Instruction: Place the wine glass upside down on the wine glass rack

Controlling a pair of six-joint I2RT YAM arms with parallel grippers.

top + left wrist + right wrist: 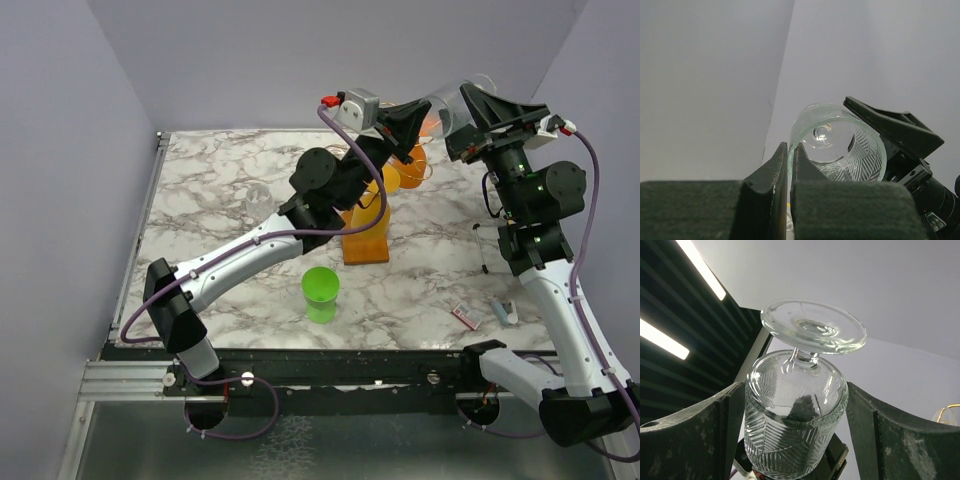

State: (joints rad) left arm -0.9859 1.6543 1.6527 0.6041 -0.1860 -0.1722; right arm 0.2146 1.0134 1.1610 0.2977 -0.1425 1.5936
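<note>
**Q:** How many glasses are shown, and where?

**A:** At least two glasses are shown. One stands on the table at the left. Another is held in the air between the two grippers, near the top of the single rack (366,245), and is not hung on it.

**Q:** How are the grippers set?

**A:** The right gripper (796,392) is clamped on the bowl, one finger pressed to each side, with the foot turned away from the wrist. The left gripper (788,152) is pinched on the rim, the thin wall caught between its fingers.

**Q:** What else is counted on the table (220,170)?

**A:** One green cup (321,290), one packet (465,316) and one tube (507,312) are seen.
</note>
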